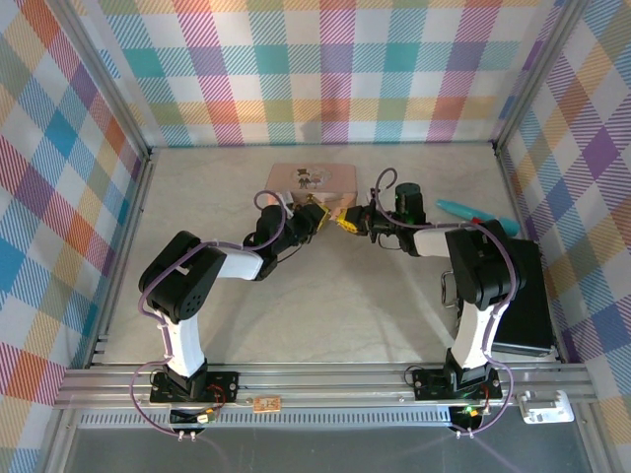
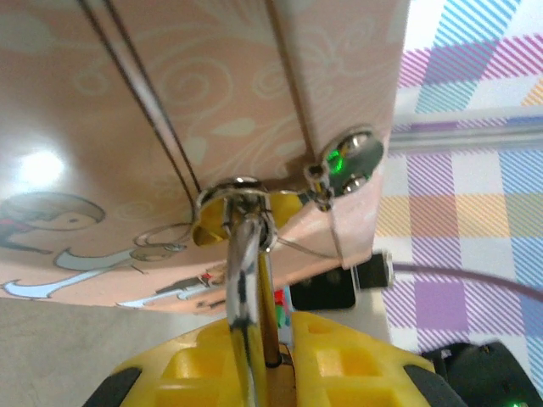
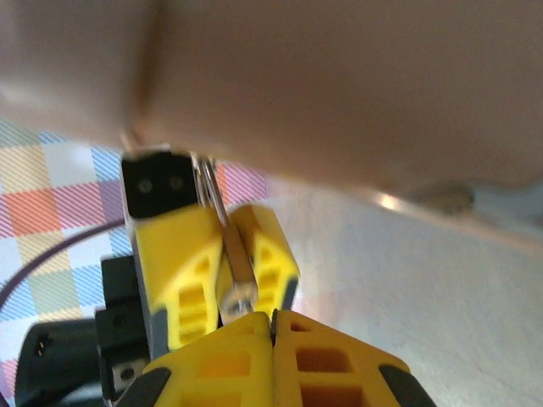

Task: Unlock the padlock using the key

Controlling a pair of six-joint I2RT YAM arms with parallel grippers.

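Centrally, just below the pink tin (image 1: 314, 177) in the overhead view, showed the left fingers (image 1: 320, 216) and the right fingers (image 1: 347, 225) set tip to tip over the table (image 1: 325, 315). Showed the left fingers clamped on the padlock (image 2: 244, 271), a shiny strip of silver and brass rising through the lower middle of the left wrist view, close under the tin's patterned wall and beside its round clasp (image 2: 352, 157). Showed the right fingers pressed together, seam to seam, at the bottom of the right wrist view, directly below the padlock's near end.

Judged the task partly done: padlock secured, both sets of fingers aligned. Left to do: seating the key, turning it, freeing the shackle.

Could not tell whether the key sat between the right fingers, being too thin to make out at the seam. Could not tell either whether the shackle was latched or sprung: blurred in the right wrist view, edge-on in the left. Noted also a teal pen-like tool (image 1: 471, 211) at right centre of the overhead view, well apart from both sets of fingers.
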